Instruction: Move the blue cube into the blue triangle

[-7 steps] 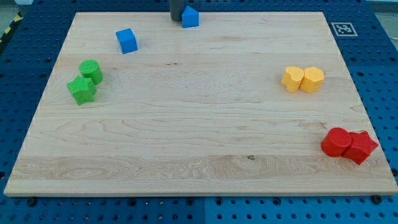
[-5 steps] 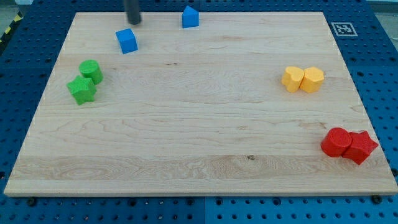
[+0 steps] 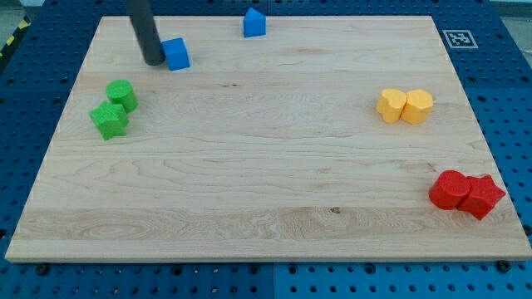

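The blue cube (image 3: 176,53) sits near the top left of the wooden board (image 3: 266,166). My tip (image 3: 154,61) stands right against the cube's left side, touching it or nearly so. The blue triangle (image 3: 254,22) sits at the board's top edge, to the right of the cube and a little higher, about a hand's width away.
Two green blocks (image 3: 115,108) sit together at the left, below my tip. Two yellow blocks (image 3: 405,105) sit together at the right. Two red blocks (image 3: 466,193) sit together at the lower right corner. A marker tag (image 3: 458,38) lies off the board's top right.
My tip moved from beside the blue triangle leftward across the top, then down to the cube's left side. The blue cube has shifted slightly to the right.
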`<action>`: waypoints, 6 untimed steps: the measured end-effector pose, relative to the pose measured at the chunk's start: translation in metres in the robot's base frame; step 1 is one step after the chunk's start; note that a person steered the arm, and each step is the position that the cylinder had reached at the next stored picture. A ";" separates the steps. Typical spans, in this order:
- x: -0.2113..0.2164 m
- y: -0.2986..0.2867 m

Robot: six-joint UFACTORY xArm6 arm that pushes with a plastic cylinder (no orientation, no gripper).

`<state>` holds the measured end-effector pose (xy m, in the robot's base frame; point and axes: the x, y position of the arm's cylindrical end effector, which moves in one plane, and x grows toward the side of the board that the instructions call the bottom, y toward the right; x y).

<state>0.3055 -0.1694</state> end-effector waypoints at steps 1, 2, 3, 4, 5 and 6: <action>0.000 0.032; 0.000 0.061; 0.000 0.082; 0.000 0.100; 0.000 0.107; 0.000 0.089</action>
<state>0.3053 -0.0805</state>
